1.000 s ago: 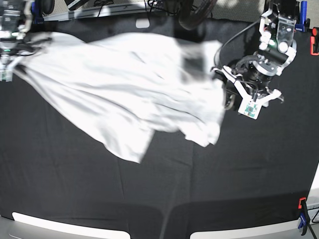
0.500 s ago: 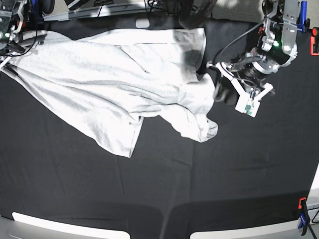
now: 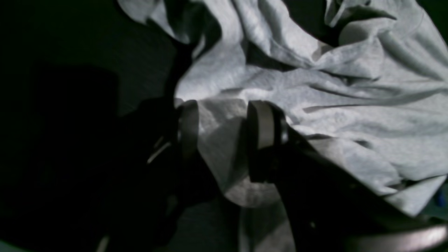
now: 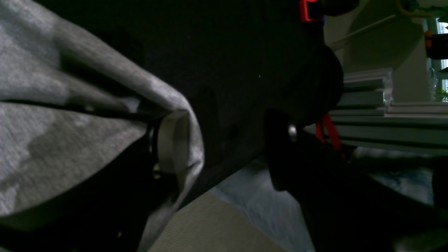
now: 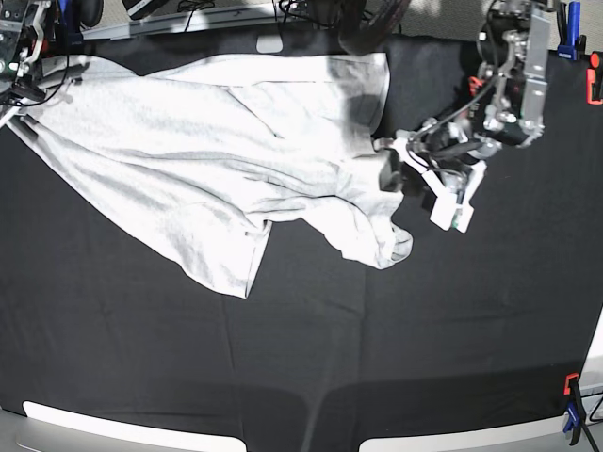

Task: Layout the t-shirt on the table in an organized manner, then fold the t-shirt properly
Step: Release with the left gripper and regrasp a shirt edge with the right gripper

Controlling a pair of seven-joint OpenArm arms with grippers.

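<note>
Base view, L→R: right gripper (image 5: 11,80) at table's (image 5: 301,358) far-left top corner, jaws apart; in its wrist cam the shirt (image 5: 217,160) edge drapes over one finger (image 4: 171,140), other finger clear of cloth, nothing pinched between. Shirt lies spread but rumpled across upper-left of table, one hem corner pointing down-centre, bunched folds toward its right end. Left gripper (image 5: 400,165) at that right end; wrist cam shows the shirt (image 3: 315,105) below its two pads (image 3: 260,124), jaws part open. Blue clamp (image 5: 572,414) w/ orange tip at table's bottom-right edge.
</note>
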